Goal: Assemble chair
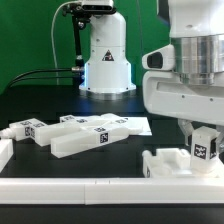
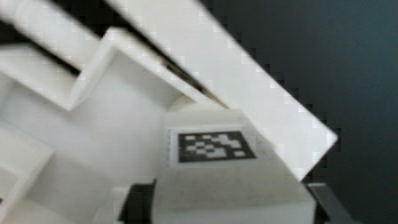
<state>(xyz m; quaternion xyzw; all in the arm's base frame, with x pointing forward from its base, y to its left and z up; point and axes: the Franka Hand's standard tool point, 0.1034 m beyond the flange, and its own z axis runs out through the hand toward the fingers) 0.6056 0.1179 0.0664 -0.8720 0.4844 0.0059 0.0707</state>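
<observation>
My gripper (image 1: 203, 150) is low over the table at the exterior view's right, shut on a white chair part (image 1: 203, 146) that carries a black-and-white tag. In the wrist view the same part (image 2: 217, 150) fills the space between my two dark fingers (image 2: 139, 205), and its tag faces the camera. A second white part (image 1: 165, 162) lies right beside the held one, touching or nearly touching it. Several more white tagged parts (image 1: 85, 135) lie in a loose group at the exterior view's left.
The marker board (image 1: 134, 124) lies flat behind the loose parts. A white rail (image 1: 100, 186) runs along the table's front edge. The robot's white base (image 1: 106, 60) stands at the back, with a black cable to its left.
</observation>
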